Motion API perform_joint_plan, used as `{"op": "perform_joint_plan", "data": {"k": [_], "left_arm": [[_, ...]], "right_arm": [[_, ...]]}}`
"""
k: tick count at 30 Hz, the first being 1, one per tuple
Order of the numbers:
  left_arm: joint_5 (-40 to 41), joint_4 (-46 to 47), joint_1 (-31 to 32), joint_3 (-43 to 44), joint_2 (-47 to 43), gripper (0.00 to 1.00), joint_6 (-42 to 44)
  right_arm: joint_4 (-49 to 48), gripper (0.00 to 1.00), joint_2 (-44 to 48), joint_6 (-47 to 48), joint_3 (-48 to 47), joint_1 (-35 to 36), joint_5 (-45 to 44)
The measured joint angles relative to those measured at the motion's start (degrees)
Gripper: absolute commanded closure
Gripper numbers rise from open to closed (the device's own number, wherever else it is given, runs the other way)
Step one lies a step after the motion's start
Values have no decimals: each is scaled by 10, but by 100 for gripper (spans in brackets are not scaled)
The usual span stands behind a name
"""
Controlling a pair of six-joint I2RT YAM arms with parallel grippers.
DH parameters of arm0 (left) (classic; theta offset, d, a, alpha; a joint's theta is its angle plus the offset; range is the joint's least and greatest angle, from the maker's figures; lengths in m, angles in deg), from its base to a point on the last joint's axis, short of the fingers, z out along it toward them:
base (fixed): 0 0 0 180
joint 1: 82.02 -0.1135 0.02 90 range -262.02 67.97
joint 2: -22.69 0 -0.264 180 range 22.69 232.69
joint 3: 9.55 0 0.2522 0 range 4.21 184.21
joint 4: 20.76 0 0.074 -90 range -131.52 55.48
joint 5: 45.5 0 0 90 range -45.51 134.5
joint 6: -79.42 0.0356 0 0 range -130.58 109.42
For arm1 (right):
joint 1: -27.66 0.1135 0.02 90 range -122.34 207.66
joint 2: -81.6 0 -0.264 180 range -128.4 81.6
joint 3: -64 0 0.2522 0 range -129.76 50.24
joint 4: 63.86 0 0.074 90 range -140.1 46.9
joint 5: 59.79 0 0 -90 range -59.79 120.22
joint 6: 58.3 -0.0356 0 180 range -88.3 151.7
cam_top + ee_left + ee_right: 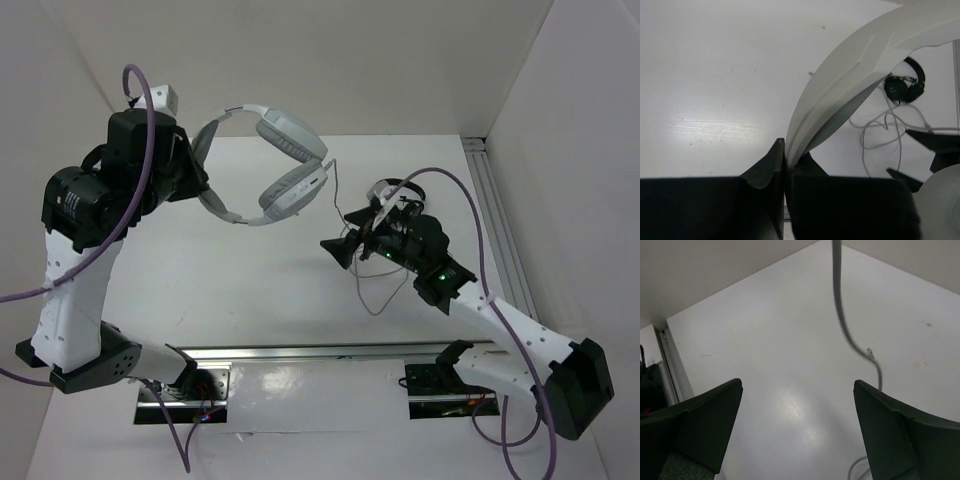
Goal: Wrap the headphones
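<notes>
Two grippers: left gripper [785, 150] clamped on the headband [850, 65]; right gripper [797, 405] spread wide, holding nothing.
Headphones [285, 160]: lifted off the table [230, 290], hanging from the left gripper.
Cable [839, 315]: thin, grey, limp; hangs ahead of the right gripper, loose loops on the table.
Step in hand: probably catching the cable to wind it.
Doing it well: pinch near the cup, keep gentle tension, avoid the black headphones [905, 85].
Materials: smooth hard band, padded cups, glossy white table.
</notes>
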Motion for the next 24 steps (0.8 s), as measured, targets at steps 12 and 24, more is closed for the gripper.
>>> {"op": "perform_joint_plan", "data": {"k": [12,24], "left_arm": [[-60,-50,-13,0,-5,100,22],[-69,-53,-28,0,-16,100,21]], "right_arm": [[-158,29,-169,15,-49,-63,44],[-310,86,-296,-68,-50,-92,124]]}}
